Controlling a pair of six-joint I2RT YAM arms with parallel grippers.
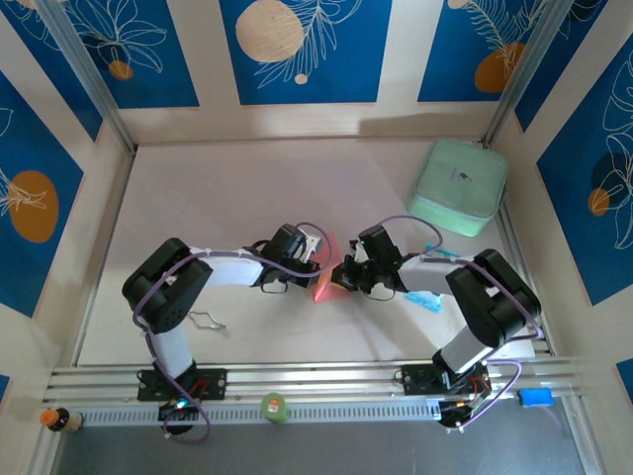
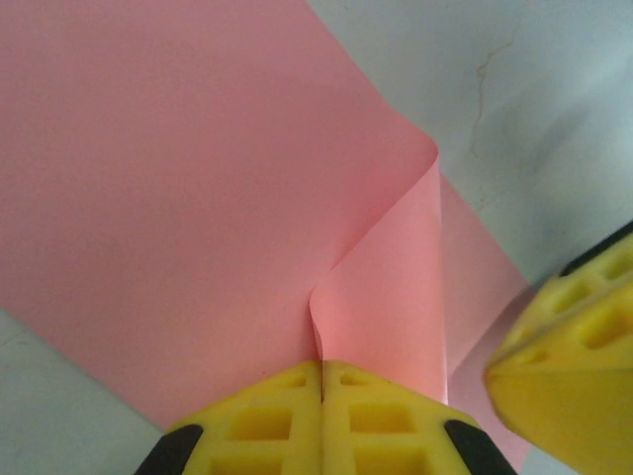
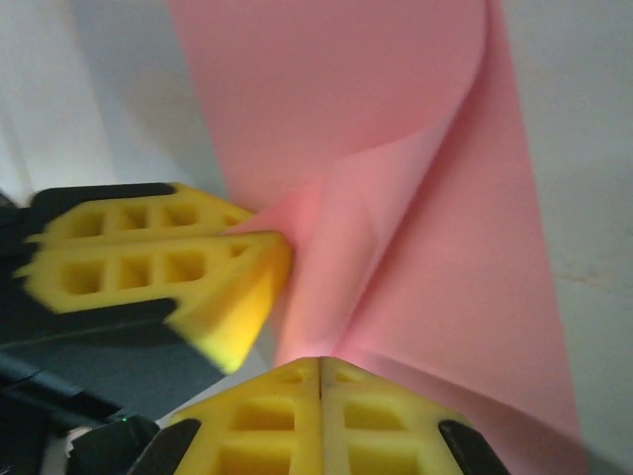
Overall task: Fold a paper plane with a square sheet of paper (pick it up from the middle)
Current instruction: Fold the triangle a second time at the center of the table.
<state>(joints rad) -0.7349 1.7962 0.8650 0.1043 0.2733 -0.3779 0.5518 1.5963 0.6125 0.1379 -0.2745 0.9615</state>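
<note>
One thin pink-red square sheet of paper [image 1: 324, 281] sits mid-table, well apart from the single mint-green rounded case [image 1: 458, 186], on that case's near-left side. Both arms reach inward and meet over the sheet.

The left gripper [image 2: 321, 368] has its two yellow honeycomb fingers pressed flat together, pinching a raised fold of the sheet at their tips. From that pinch one flap curls up and over in a soft loop, uncreased, while the rest of the sheet lies flat on the white table [image 2: 554, 119]. In the left wrist view one yellow finger of the other claw stands just beside the flap.

The right gripper [image 3: 321, 364] is likewise clamped closed, with the sheet's edge running into the seam between its two fingers. In the right wrist view the left claw's fingertips touch the paper where the flap bends.

The sheet is one curled piece with a single raised flap, not a pointed dart.

One small blue-and-white packet [image 1: 423, 300] lies on the table under the right arm, nearer the case than the sheet is, on the case's near side.
</note>
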